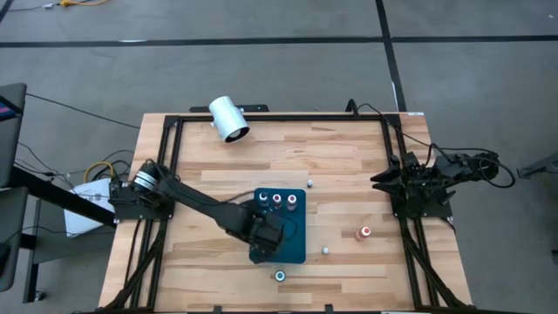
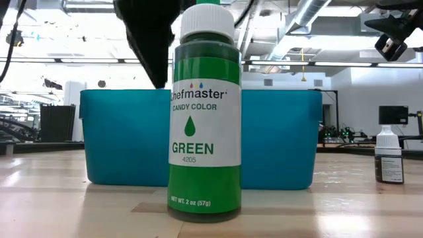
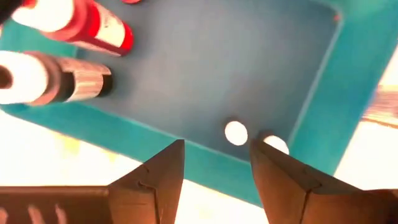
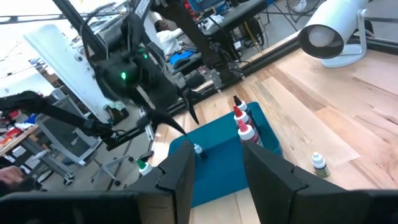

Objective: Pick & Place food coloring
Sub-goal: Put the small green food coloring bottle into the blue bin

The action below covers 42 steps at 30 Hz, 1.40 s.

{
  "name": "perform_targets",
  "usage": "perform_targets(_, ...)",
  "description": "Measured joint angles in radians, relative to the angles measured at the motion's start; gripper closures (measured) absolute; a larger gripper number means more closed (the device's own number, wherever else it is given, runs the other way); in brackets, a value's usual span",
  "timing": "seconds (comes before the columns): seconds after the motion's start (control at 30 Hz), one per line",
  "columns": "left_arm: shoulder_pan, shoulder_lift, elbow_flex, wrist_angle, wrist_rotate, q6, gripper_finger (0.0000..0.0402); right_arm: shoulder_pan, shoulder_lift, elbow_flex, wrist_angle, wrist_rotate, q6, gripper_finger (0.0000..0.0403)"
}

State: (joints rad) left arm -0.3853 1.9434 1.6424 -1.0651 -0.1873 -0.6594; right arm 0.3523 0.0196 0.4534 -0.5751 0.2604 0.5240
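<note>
In the high view the wooden slatted table [image 1: 340, 166] carries a teal rectangular plastic bin [image 1: 292, 249] near its middle, with three small food coloring bottles [image 1: 277, 199] standing in a row along the bin's far inner edge, their round tops pale and reddish. The left gripper [image 1: 266, 235] hangs over the bin's near half, its dark arm reaching in from the table's left side. A green-topped bottle [image 1: 281, 276] stands on the wood just in front of the bin, an orange-topped bottle [image 1: 365, 232] stands to the right of it, and two tiny pale bottles [image 1: 325, 250] stand on the boards, one near the bin's right side and one beyond its far right corner. A large white cylinder [image 1: 229, 119] lies at the far left of the table. The right gripper [image 1: 384, 179] waits folded at the table's right edge. The low view has a green Chefmaster candy color bottle [image 2: 204, 112] with a white cap standing close in front of the teal bin [image 2: 277, 139], and a small dark bottle with a white top [image 2: 388, 155] off to the right. In the left wrist view the two fingers [image 3: 152, 180] stand apart with nothing between them, above the bin's floor [image 3: 217, 68], where a red bottle [image 3: 81, 22] and a darker bottle [image 3: 56, 78] stand. In the right wrist view that gripper's fingers [image 4: 180, 177] are parted and empty, facing the bin [image 4: 217, 155] and the white cylinder [image 4: 336, 31]
</note>
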Motion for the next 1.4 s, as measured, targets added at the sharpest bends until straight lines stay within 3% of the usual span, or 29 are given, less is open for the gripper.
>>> perform_targets(0.2,0.006,-0.110,0.000,0.000,0.052,-0.097,0.0227,0.000,0.000,0.000,0.000,0.000,0.000,0.0277)
perform_targets(0.43,-0.017,-0.232,0.000,-0.004,0.040,-0.205,0.0227,0.000,0.000,0.000,0.000,0.000,0.000,0.0277)
perform_targets(0.8,-0.093,-0.321,0.000,-0.087,-0.229,-0.234,0.0227,0.000,0.000,0.000,0.000,0.000,0.000,0.0277)
perform_targets(1.07,-0.088,-0.331,-0.005,-0.111,-0.245,-0.200,0.0227,0.000,0.000,0.000,0.000,-0.004,-0.019,0.0277)
perform_targets(1.4,-0.028,-0.331,-0.006,-0.113,-0.283,-0.109,0.0227,0.000,0.096,0.006,0.050,-0.170,-0.036,0.0277)
